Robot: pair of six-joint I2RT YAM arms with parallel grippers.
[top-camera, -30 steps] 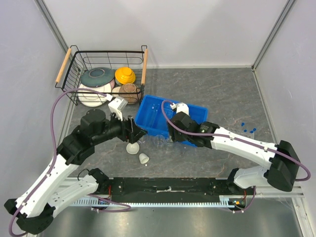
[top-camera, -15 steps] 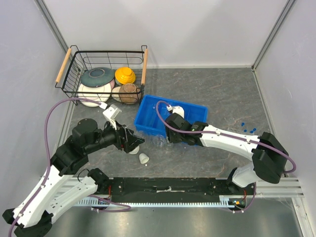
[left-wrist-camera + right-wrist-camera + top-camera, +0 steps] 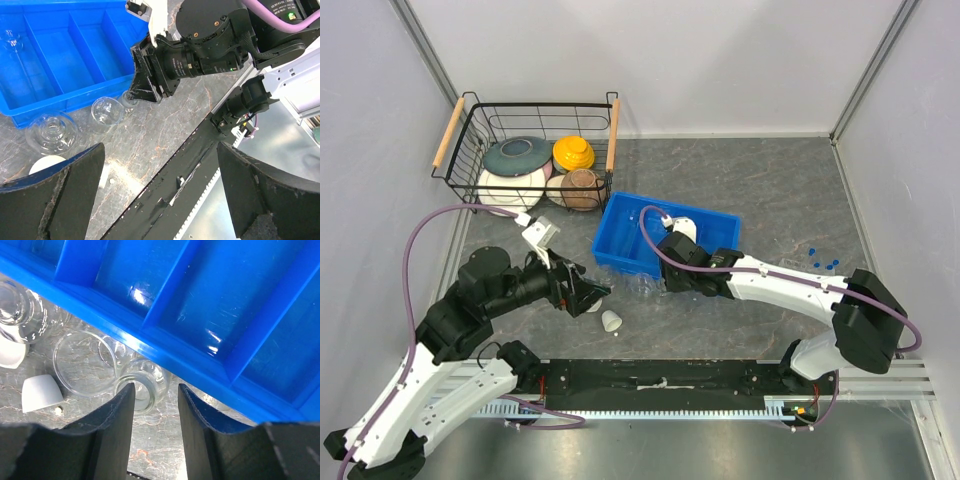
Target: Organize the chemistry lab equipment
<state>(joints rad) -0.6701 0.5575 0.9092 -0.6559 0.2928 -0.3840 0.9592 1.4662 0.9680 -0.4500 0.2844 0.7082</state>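
Several clear glass pieces (image 3: 642, 287) lie on the table against the front wall of the blue divided tray (image 3: 620, 240). In the right wrist view a small clear jar (image 3: 145, 382) lies on its side at the tips of my right gripper (image 3: 155, 390). Its mouth is by the left finger and the right finger stands apart from it, so the jaws are part open. A clear beaker (image 3: 82, 362) and a white cup (image 3: 40, 392) lie left of the jar. My left gripper (image 3: 160, 200) is wide open and holds nothing, with a flask (image 3: 51, 132) and the beaker (image 3: 106, 111) ahead of it.
A wire basket (image 3: 612, 135) with coloured bowls and plates stands at the back left. A few small blue caps (image 3: 825, 263) lie at the right. A white cup (image 3: 611, 321) lies near the black rail (image 3: 660, 385) along the table's front edge. One tray compartment holds a clear piece (image 3: 12, 42).
My left gripper has moved toward the front, away from the tray, and opened wider. My right gripper has moved down at the tray's front while its jaws narrowed.
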